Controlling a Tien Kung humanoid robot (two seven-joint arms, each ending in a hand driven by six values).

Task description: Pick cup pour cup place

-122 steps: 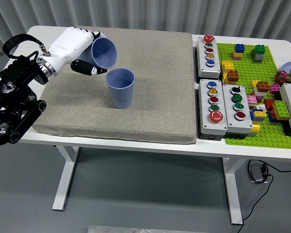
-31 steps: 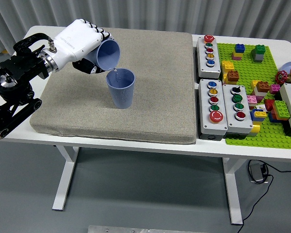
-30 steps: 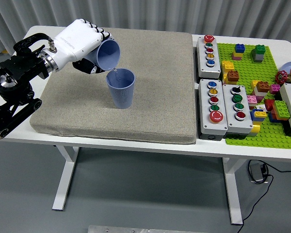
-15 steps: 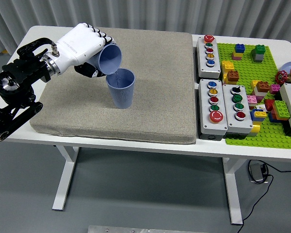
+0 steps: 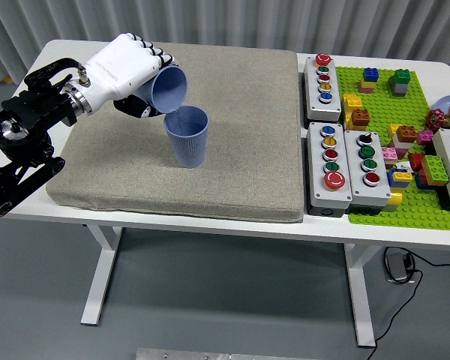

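A blue cup [image 5: 187, 136] stands upright on the grey mat [image 5: 240, 150], left of its middle. My left hand [image 5: 127, 71], white with black fingertips, is shut on a second blue cup [image 5: 169, 90]. That cup is tipped over, its mouth facing right and down, its rim just above the standing cup's left rim. A thin stream runs from the tipped cup into the standing one. The right hand does not show.
Three grey button boxes [image 5: 328, 161] lie right of the mat. A green baseplate [image 5: 405, 202] with several coloured bricks fills the table's right end. The table's near edge [image 5: 210, 225] runs just below the mat.
Over four seconds the left hand kept the tipped cup at the standing cup's rim and tilted it further. In the last half second it hardly moved.
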